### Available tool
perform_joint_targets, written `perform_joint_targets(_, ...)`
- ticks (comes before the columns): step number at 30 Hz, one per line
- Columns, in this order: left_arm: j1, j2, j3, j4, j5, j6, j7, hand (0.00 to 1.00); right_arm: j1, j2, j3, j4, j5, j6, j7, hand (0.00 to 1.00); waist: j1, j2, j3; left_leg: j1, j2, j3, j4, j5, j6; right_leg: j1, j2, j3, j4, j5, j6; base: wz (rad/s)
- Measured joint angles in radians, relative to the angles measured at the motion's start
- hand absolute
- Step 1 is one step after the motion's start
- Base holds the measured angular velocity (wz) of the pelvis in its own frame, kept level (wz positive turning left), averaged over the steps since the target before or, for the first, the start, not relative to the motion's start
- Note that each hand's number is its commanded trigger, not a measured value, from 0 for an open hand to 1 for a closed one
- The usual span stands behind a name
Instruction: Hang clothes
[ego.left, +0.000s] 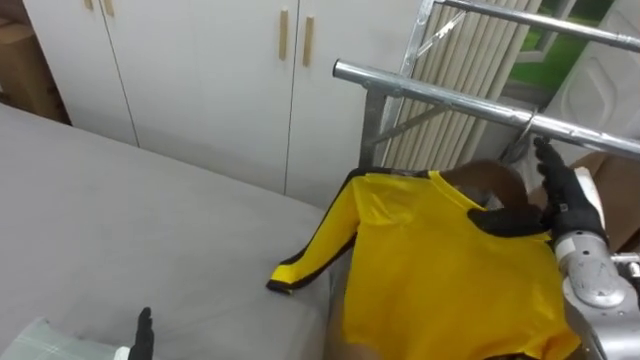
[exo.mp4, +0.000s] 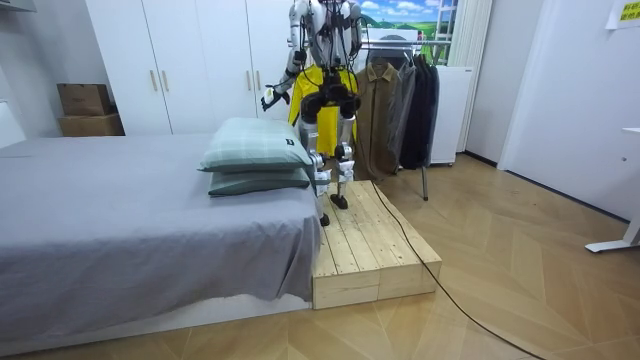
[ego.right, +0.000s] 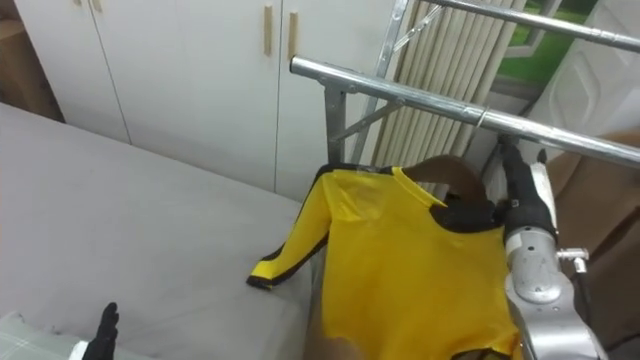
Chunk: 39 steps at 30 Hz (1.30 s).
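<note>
Left eye view gives us first, at the lower edge, the left hand (ego.left: 144, 335). Its dark fingers stand rather straight and apart, holding nothing, above the grey bed (ego.left: 120, 220). A little farther, the yellow shirt (ego.left: 440, 270) is lifted off the bed, and one long sleeve (ego.left: 300, 262) with a black cuff hangs down to the sheet.

At the top right corner of the shirt we see the right hand (ego.left: 565, 205). Its thumb lies across the front of the collar and its fingers rise behind, so the shirt's top is pinched between them. Just above the fingers a thin metal hook (ego.left: 520, 143) reaches up to the metal rail (ego.left: 440, 92). We cannot tell if the hook rests on the rail.

Behind all this stand the white wardrobe doors (ego.left: 220, 80).

From the room view, we see the robot standing on a wooden platform (exo.mp4: 370, 250) beside the bed, near two pillows (exo.mp4: 255, 155), facing a rack with dark clothes (exo.mp4: 400, 100).
</note>
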Motion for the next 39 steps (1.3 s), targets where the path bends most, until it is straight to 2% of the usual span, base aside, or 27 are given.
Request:
perform_joint_targets(4, -0.005, 0.000, -0.002, -0.007, 0.000, -0.005, 0.002, 0.00, 0.021, 0.000, 0.005, -0.037, -0.016, -0.015, -0.038, 0.00, -0.003, 0.000, 0.0000, 0.001, -0.002, 0.002, 0.000, 0.000, 0.000, -0.001, 0.000, 0.007, 0.000, 0.000, 0.000, -0.04)
perform_joint_targets(12, -0.007, -0.001, -0.003, -0.016, -0.001, -0.013, 0.020, 0.00, 0.047, 0.000, 0.009, -0.074, -0.030, -0.017, -0.062, 0.00, -0.018, 0.003, 0.0023, 0.008, -0.002, 0.012, 0.000, 0.000, 0.000, -0.003, 0.005, 0.021, 0.002, 0.000, 0.000, -0.05)
perform_joint_targets(16, -0.006, -0.001, -0.004, -0.021, -0.001, -0.014, 0.020, 0.00, 0.096, 0.000, 0.009, -0.153, -0.064, -0.017, -0.062, 0.00, -0.033, 0.009, 0.0032, 0.019, -0.002, 0.028, -0.004, 0.000, 0.000, -0.001, 0.014, 0.049, 0.005, 0.000, 0.000, -0.15)
perform_joint_targets(21, -0.004, -0.001, -0.018, -0.024, -0.001, -0.013, 0.017, 0.00, 0.135, 0.000, 0.005, -0.200, -0.074, -0.017, -0.062, 0.00, -0.059, 0.012, 0.0040, 0.019, -0.002, 0.035, -0.007, 0.000, 0.000, -0.011, 0.018, 0.059, 0.013, 0.000, 0.000, -0.06)
perform_joint_targets(25, -0.003, -0.001, -0.021, -0.026, -0.001, -0.013, 0.007, 0.00, 0.172, 0.000, -0.004, -0.216, -0.076, -0.017, -0.062, 0.00, -0.075, 0.026, 0.0037, 0.021, -0.001, 0.036, -0.016, -0.001, 0.000, -0.013, 0.020, 0.059, 0.014, 0.001, -0.001, -0.01)
perform_joint_targets(32, 0.000, -0.003, -0.021, -0.032, 0.000, -0.013, -0.006, 0.00, 0.278, 0.000, -0.003, -0.271, -0.114, -0.017, -0.062, 0.00, -0.079, 0.038, -0.0036, 0.017, -0.001, 0.042, -0.017, 0.000, 0.000, -0.025, 0.027, 0.074, 0.016, 0.002, -0.003, -0.09)
perform_joint_targets(39, 0.003, -0.003, -0.021, -0.030, -0.002, -0.013, -0.006, 0.00, 0.347, 0.003, -0.003, -0.277, -0.088, -0.017, -0.063, 0.00, -0.082, 0.041, -0.0039, 0.026, -0.002, 0.054, -0.015, 0.000, 0.000, -0.020, 0.029, 0.087, 0.014, 0.003, -0.004, -0.06)
